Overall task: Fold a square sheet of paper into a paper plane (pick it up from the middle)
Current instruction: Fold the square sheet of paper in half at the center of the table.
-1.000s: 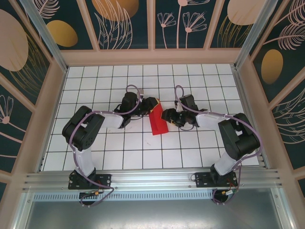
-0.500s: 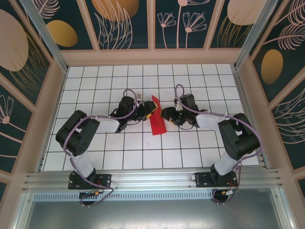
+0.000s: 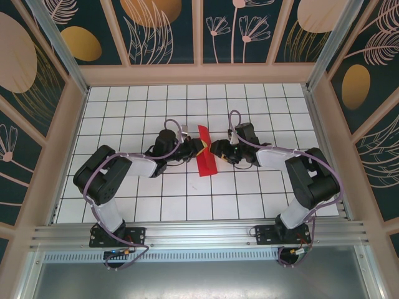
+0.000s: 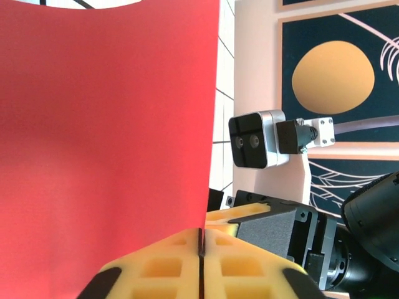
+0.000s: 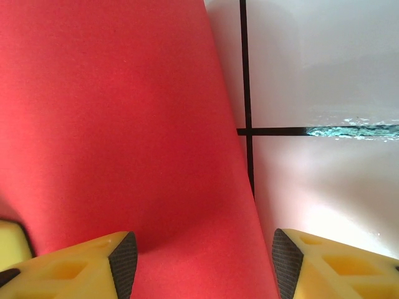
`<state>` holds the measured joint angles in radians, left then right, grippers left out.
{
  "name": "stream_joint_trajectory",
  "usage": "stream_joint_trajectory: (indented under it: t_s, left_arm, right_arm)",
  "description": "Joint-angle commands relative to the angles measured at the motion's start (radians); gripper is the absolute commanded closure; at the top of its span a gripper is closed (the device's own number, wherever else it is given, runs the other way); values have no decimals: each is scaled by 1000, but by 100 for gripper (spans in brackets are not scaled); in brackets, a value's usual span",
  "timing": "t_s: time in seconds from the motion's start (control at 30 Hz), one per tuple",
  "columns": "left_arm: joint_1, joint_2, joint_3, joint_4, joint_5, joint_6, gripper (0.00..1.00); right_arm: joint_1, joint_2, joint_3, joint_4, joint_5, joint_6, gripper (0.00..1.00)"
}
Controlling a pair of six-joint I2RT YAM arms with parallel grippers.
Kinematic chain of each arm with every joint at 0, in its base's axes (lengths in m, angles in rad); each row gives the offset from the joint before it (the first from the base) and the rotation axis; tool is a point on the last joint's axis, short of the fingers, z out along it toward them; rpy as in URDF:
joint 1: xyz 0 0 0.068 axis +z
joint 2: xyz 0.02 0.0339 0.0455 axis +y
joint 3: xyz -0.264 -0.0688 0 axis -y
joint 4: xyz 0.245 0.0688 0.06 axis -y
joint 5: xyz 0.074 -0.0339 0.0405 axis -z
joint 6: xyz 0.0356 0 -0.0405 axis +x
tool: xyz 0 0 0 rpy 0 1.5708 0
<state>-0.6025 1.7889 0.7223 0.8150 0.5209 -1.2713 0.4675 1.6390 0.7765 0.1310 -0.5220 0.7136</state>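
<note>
Since the paper (image 3: 205, 156) looks thin, light and limp, quick to crease or slide on the bench (image 3: 187, 199), a pinch by a folded edge suits it, as the left claw (image 4: 201, 242) clamps it mid-bench while the right claw (image 5: 199, 261) gapes over its edge.

Twin arms, the left arm (image 3: 115, 171) and the right arm (image 3: 305, 177): black joint housings, white links, looping lilac cables (image 3: 232, 119), and yellow recessed fingers (image 4: 156, 268) with black pads.
</note>
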Motion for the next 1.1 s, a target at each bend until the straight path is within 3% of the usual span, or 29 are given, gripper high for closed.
stream_joint_trajectory:
  t_s: [0.0,0.47,1.07]
  left_arm:
    - [-2,3,-11,-23,-11,59,98]
    - [18,2,45,-307,-78,270,95]
    - [20,73,109,-336,-40,302,90]
  right_arm:
    - [4,-25,13,-4,4,-7,38]
    - [-44,-69,33,-60,-51,-101,31]
    - [-33,149,205,-210,-74,-229,33]
